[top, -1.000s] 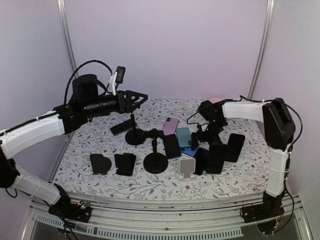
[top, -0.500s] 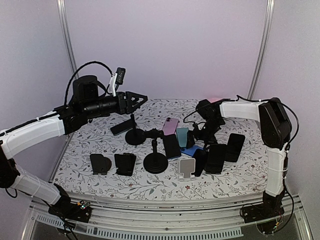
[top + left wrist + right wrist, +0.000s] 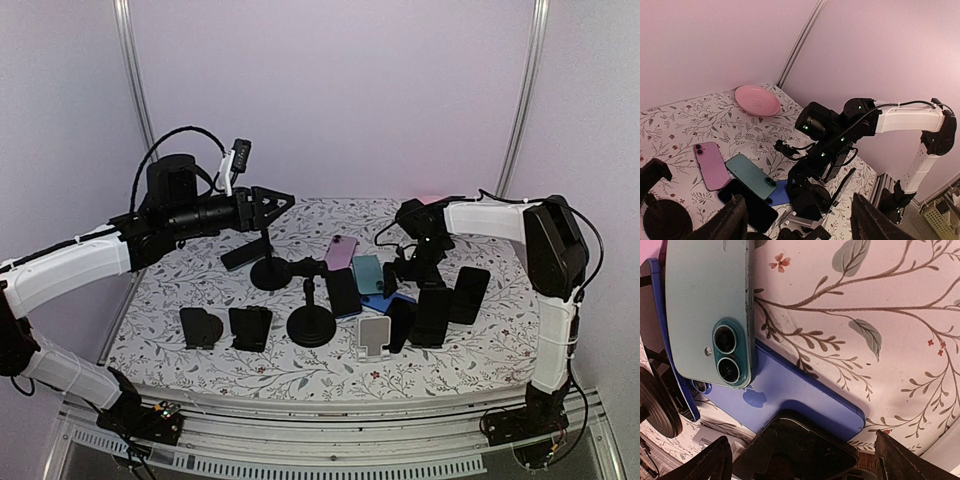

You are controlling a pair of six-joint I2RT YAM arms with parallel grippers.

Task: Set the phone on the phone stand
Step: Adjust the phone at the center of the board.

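Barely any change over the last second: only a small sideways drift and return at the right fingers (image 3: 905,460) and a slight shift of the black slab beside them, with no phone lifted or set down. For the task, that means still the approach, the pick not yet begun and no stand newly filled.

At the right fingers: spread as wide as possible, holding nothing, hovering low over the floral-patterned worktop (image 3: 200,290). Directly below and between the tips, a flat blue phone (image 3: 790,400), back up. It is partly covered by a mint-green phone (image 3: 705,305) with twin lenses on one side and by a glossy black slab (image 3: 800,450), likely another phone, at the near edge. Contact with the slab: cannot tell. Probable target the blue or the mint-green one; impossible to say which.

At the left fingers (image 3: 730,220): parted fairly wide, empty, raised well above the worktop and well apart from the pile. Between the two sets of fingers, a black round-based phone stand (image 3: 311,325), seemingly unoccupied, near the phones.
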